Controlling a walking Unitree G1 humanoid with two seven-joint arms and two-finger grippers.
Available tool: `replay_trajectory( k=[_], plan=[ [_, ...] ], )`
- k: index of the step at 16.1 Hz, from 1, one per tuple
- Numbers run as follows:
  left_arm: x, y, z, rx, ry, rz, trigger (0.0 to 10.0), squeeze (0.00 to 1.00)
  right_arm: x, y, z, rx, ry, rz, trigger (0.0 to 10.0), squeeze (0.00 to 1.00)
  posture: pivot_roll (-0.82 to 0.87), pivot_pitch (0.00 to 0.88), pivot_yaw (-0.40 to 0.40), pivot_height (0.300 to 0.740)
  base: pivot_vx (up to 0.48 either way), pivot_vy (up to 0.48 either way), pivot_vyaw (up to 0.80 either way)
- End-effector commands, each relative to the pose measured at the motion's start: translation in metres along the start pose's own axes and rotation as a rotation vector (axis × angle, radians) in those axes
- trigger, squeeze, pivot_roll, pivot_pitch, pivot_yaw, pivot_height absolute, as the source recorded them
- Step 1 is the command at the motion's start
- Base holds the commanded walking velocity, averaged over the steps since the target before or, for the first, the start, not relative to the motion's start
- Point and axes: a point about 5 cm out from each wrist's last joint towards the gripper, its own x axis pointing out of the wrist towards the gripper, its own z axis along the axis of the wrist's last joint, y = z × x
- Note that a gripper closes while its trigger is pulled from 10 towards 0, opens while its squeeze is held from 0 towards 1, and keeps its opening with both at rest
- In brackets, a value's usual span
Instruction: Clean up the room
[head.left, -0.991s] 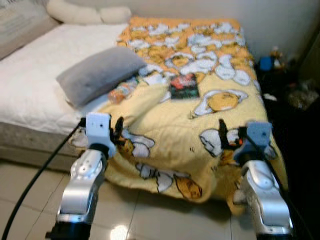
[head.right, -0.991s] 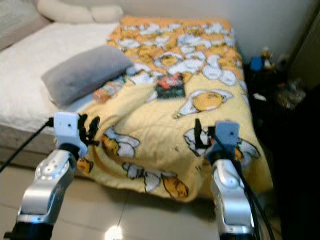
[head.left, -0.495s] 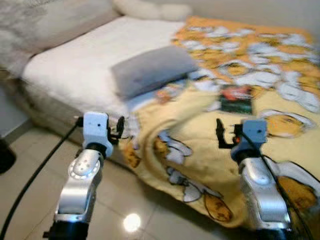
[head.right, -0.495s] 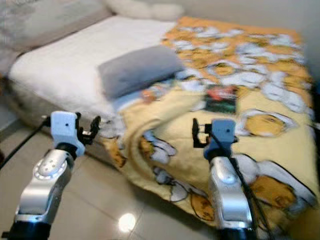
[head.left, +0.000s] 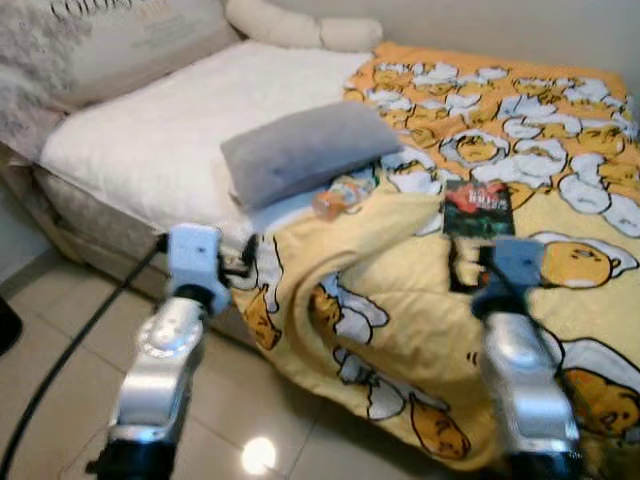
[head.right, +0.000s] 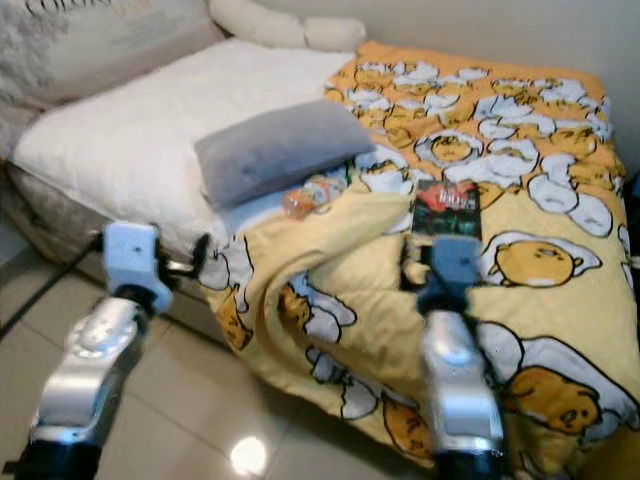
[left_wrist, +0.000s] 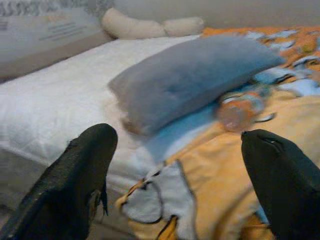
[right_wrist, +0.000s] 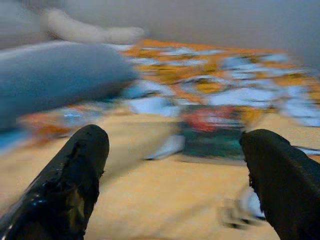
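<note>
A bed (head.left: 130, 140) stands before me with a rumpled yellow blanket (head.left: 420, 300) printed with cartoon eggs. A grey pillow (head.left: 300, 150) lies on the white sheet. Beside it lies an orange plastic bottle (head.left: 340, 197), seen again as the bottle (left_wrist: 240, 107) in the left wrist view. A dark snack packet (head.left: 478, 207) rests on the blanket, blurred as the packet (right_wrist: 217, 132) in the right wrist view. My left gripper (head.left: 243, 262) is open near the bed's front corner, holding nothing. My right gripper (head.left: 462, 268) is open above the blanket, short of the packet.
A printed cushion (head.left: 110, 40) and a cream bolster (head.left: 300, 30) lie at the head of the bed. Glossy tiled floor (head.left: 60, 330) runs along the bed's near side. The blanket hangs over the bed's edge toward the floor.
The camera has turned left, bringing the bed further right in view and sharper. Both arms have moved, grippers still open and empty.
</note>
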Motion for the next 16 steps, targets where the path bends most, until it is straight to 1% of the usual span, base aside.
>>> replay_trajectory(
  k=[1,3,4,5,6,8,10,14,15,16],
  plan=[
    [0.0014,-0.0019,0.0037,0.004,-0.013,-0.010,10.0,1.00,0.0003,-0.0043,0.0055,0.046,-0.023,0.009,10.0,0.00,-0.05,0.000,0.041,0.740,0.285,0.000,0.00],
    [0.0012,-0.0022,0.0038,0.005,-0.014,-0.013,10.0,1.00,0.0000,-0.0031,0.0006,0.049,0.014,0.024,10.0,0.00,-0.05,0.000,0.039,0.740,0.287,0.000,0.00],
    [0.0009,-0.0026,0.0039,0.006,-0.015,-0.019,10.0,1.00,-0.0011,-0.0022,0.0009,0.087,0.007,0.029,10.0,0.00,-0.05,0.000,0.039,0.740,0.292,0.000,0.00],
    [0.0006,-0.0028,0.0039,0.006,-0.017,-0.024,10.0,1.00,-0.0018,-0.0024,0.0020,0.096,0.001,0.028,10.0,0.00,-0.05,0.000,0.039,0.740,0.326,0.000,0.00],
    [0.0005,-0.0028,0.0040,0.005,-0.019,-0.025,10.0,1.00,-0.0017,-0.0035,0.0020,0.074,0.003,0.017,10.0,0.00,-0.05,0.000,0.039,0.740,0.337,0.000,0.00],
    [0.0007,-0.0026,0.0040,0.003,-0.019,-0.025,10.0,1.00,-0.0010,-0.0024,0.0015,0.084,0.008,0.038,10.0,0.00,-0.05,0.000,0.040,0.740,0.375,0.000,0.00],
    [0.0006,-0.0028,0.0040,0.003,-0.020,-0.024,10.0,1.00,-0.0003,-0.0045,-0.0009,0.073,0.029,0.009,10.0,0.00,-0.05,0.000,0.040,0.740,0.375,0.000,0.00],
    [0.0008,-0.0028,0.0042,0.005,-0.020,-0.022,10.0,1.00,-0.0009,-0.0021,-0.0012,0.069,0.032,0.033,10.0,0.00,-0.05,0.000,0.038,0.740,0.375,0.000,0.00],
    [0.0007,-0.0029,0.0042,0.005,-0.021,-0.023,10.0,1.00,-0.0014,-0.0002,-0.0006,0.100,0.031,0.053,10.0,0.00,-0.05,0.000,0.038,0.740,0.371,0.000,0.00],
    [0.0006,-0.0030,0.0043,0.006,-0.021,-0.023,10.0,1.00,-0.0012,-0.0007,-0.0006,0.101,0.033,0.047,10.0,0.00,-0.05,0.000,0.038,0.740,0.371,0.000,0.68]
  ],
)
